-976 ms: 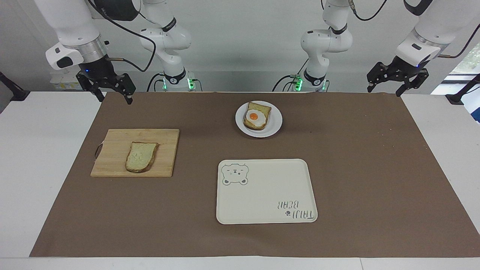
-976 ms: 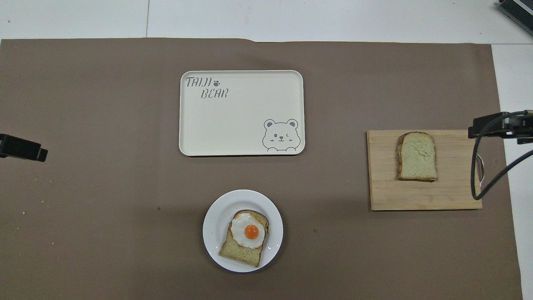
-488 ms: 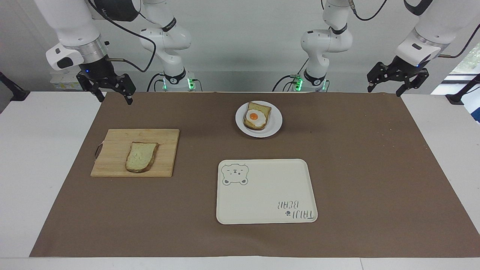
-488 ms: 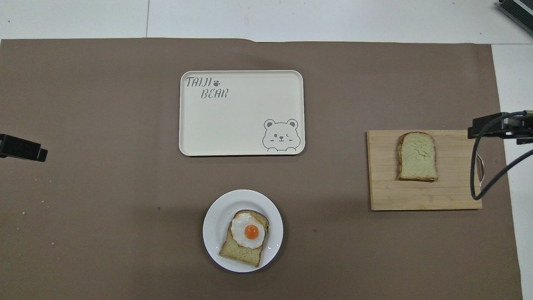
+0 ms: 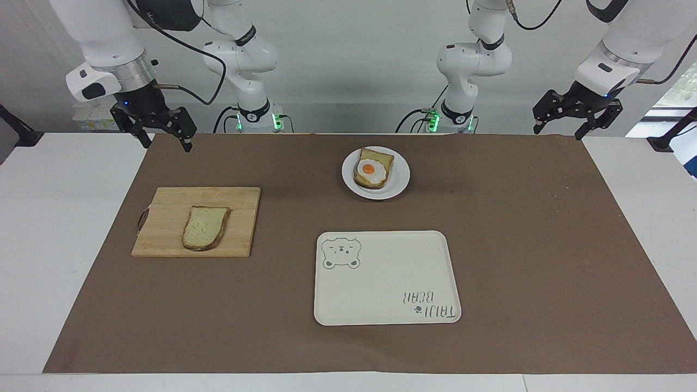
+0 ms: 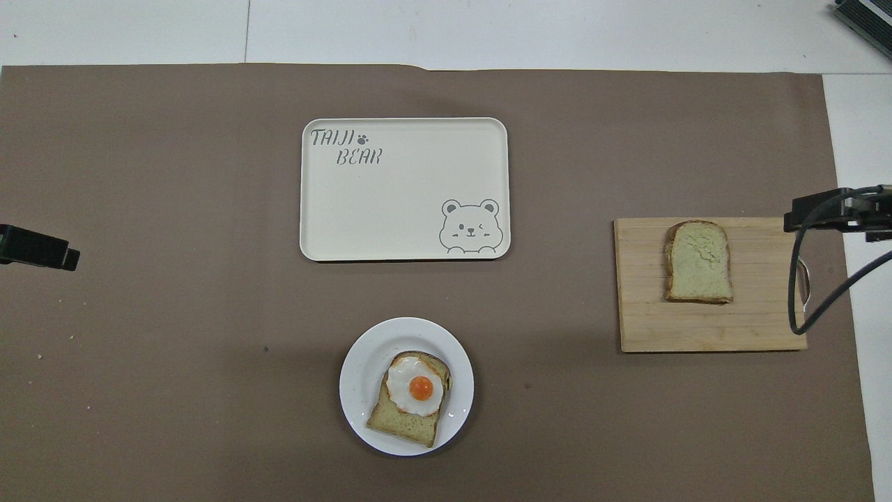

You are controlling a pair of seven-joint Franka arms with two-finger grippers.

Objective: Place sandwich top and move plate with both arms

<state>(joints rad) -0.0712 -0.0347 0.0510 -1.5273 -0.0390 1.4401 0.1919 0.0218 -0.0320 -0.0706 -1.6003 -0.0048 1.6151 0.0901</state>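
Observation:
The sandwich top (image 5: 205,227) (image 6: 698,261), a plain pale slice with brown crust, lies flat on a wooden cutting board (image 5: 163,239) (image 6: 697,328) toward the right arm's end of the table. The small white plate (image 5: 400,177) (image 6: 362,369) sits mid-table close to the robots. It carries a bread slice topped with a fried egg (image 5: 372,167) (image 6: 412,396). My right gripper (image 5: 167,142) (image 6: 829,209) hangs open and empty high above the board's end of the brown mat. My left gripper (image 5: 560,130) (image 6: 42,247) hangs open and empty high over the middle of the mat's side at the left arm's end.
A cream rectangular tray (image 5: 386,283) (image 6: 404,202) with a bear drawing lies farther from the robots than the plate. A brown mat (image 5: 544,245) covers most of the white table. A black cable (image 6: 794,279) loops from the right gripper over the board's end.

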